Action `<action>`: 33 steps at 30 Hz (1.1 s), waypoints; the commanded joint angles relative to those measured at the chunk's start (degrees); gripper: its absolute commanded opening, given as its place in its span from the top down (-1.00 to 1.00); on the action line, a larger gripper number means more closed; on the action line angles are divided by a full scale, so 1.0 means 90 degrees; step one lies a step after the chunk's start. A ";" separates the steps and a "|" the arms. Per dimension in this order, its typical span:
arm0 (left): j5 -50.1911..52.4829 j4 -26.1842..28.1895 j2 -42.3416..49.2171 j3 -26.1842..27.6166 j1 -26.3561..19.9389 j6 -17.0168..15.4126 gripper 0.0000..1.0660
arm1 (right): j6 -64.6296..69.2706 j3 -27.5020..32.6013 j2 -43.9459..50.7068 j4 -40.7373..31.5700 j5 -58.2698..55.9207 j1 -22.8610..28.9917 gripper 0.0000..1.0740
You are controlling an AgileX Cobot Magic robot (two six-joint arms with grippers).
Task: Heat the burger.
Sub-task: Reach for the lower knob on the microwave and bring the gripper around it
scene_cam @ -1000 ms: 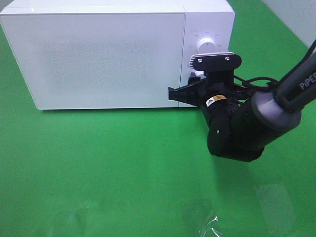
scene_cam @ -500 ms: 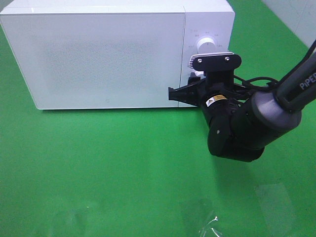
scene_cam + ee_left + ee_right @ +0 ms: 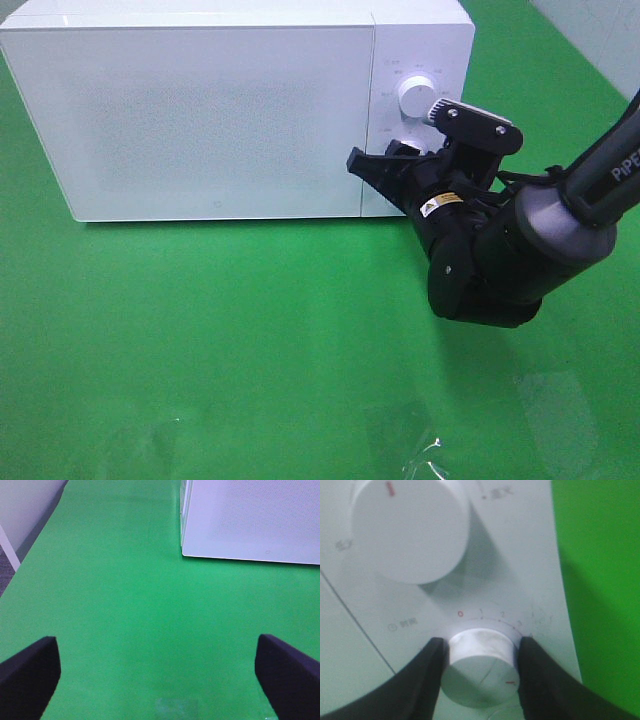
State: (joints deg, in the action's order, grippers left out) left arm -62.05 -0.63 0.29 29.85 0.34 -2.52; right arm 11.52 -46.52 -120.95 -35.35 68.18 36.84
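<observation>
The burger is out of view; the white microwave (image 3: 220, 120) stands at the back with its door closed. My right gripper (image 3: 388, 160) is at the control panel, below the upper dial (image 3: 413, 95). In the right wrist view its two black fingers (image 3: 427, 680) are shut on either side of the lower timer dial (image 3: 480, 667), whose red mark points past the printed scale. The upper dial (image 3: 410, 527) is untouched. My left gripper (image 3: 157, 675) hangs open over the green mat, nothing between its fingertips (image 3: 30, 670), with the microwave's corner (image 3: 250, 520) ahead of it.
A green mat (image 3: 250, 340) covers the table. A crumpled bit of clear film (image 3: 425, 455) lies near the front edge. In the left wrist view the table's edge and a pale wall (image 3: 25, 510) run along one side.
My right wrist has rolled clockwise while holding the lower dial; its camera bracket now sits tilted and the fingers stand higher against the panel. The left arm has not moved.
</observation>
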 commanded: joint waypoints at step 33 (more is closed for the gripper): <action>0.0089 0.0025 0.0108 -0.0025 -0.0013 -0.0006 -0.83 | 0.8709 -0.0127 0.0032 0.0898 0.1566 0.0038 1.00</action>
State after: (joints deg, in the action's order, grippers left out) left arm -62.05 -0.63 0.29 29.85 0.34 -2.52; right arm 88.12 -46.12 -121.41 -35.12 68.98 36.84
